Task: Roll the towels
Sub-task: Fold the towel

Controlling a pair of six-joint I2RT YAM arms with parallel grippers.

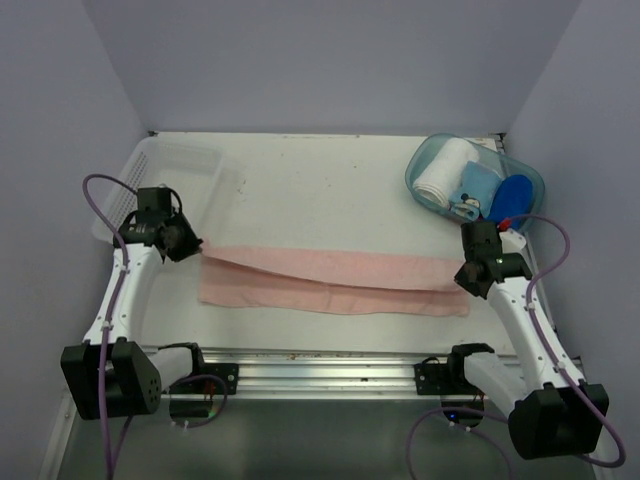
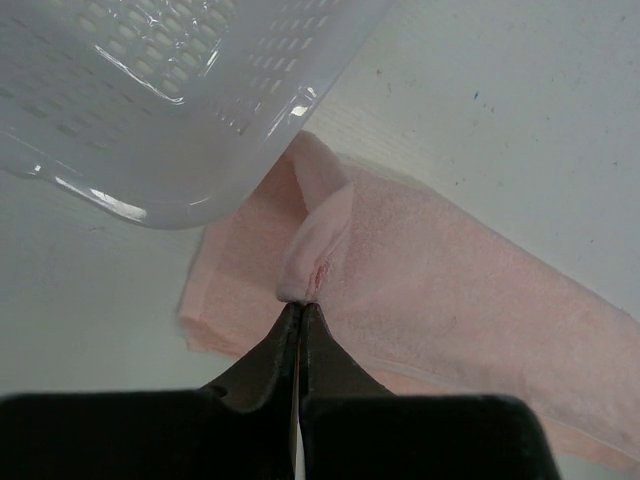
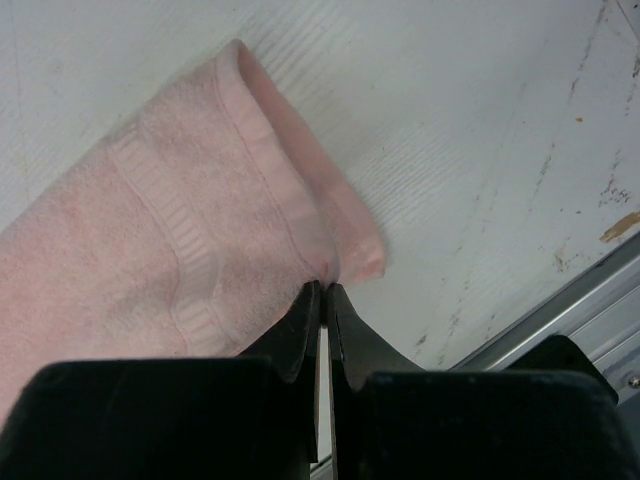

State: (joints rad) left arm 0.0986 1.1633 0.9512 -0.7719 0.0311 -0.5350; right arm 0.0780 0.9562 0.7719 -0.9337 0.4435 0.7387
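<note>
A long pink towel (image 1: 330, 280) lies folded lengthwise across the middle of the table. My left gripper (image 1: 188, 243) is shut on its far left corner, pinching a fold of pink cloth (image 2: 318, 262) at the fingertips (image 2: 300, 312). My right gripper (image 1: 470, 275) is shut on the towel's right end, with the cloth (image 3: 200, 250) bunched at its fingertips (image 3: 322, 290). Both pinched corners are lifted slightly off the table.
A clear perforated plastic basket (image 1: 165, 185) stands at the back left, just beyond my left gripper, and shows in the left wrist view (image 2: 150, 90). A blue bin (image 1: 475, 180) at the back right holds a rolled white towel (image 1: 442, 172) and blue cloths. A metal rail (image 1: 320, 365) runs along the near edge.
</note>
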